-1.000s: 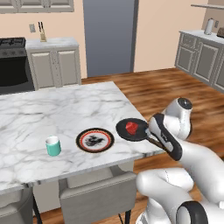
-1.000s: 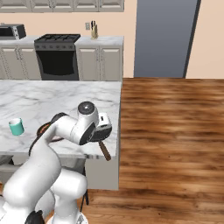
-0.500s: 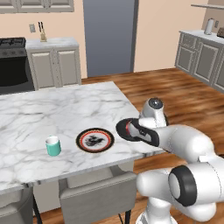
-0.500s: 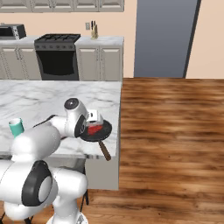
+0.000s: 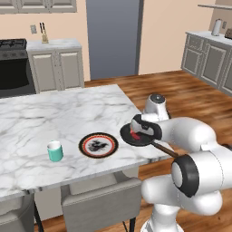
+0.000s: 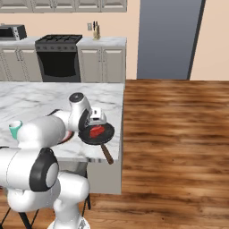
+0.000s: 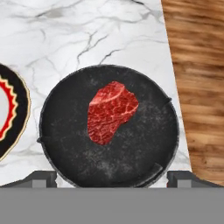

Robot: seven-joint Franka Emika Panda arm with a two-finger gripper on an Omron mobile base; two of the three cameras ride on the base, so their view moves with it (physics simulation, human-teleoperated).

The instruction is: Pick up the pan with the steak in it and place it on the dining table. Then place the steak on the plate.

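Note:
The black pan [image 5: 146, 138] [image 6: 103, 132] [image 7: 144, 140] rests on the dining table [image 5: 68, 113] [image 6: 36, 98] [image 7: 87, 35], near its right edge, with the brown handle [image 6: 106, 154] sticking out past the edge. In the middle of the pan lies the red steak [image 5: 134, 134] [image 6: 96, 131] [image 7: 111, 111]. My gripper [image 5: 136, 130] [image 6: 95, 125] [image 7: 111, 178] hovers right above the pan, pointing down at the steak, open, with nothing between its fingertips [image 7: 41, 177]. Just left of the pan sits the red-rimmed plate [image 5: 98, 145] [image 7: 8, 113], bare of food.
A teal cup [image 5: 55, 151] [image 6: 14, 129] stands on the table left of the plate. Grey stools [image 5: 97, 204] are tucked under the near side. Wood floor [image 7: 197, 87] begins right beside the pan. A stove [image 5: 11, 68] and cabinets line the far wall.
The hand has swung from beside the pan's handle to above the pan and risen higher from the steak. The pan and plate have stayed put; the jaws stay open.

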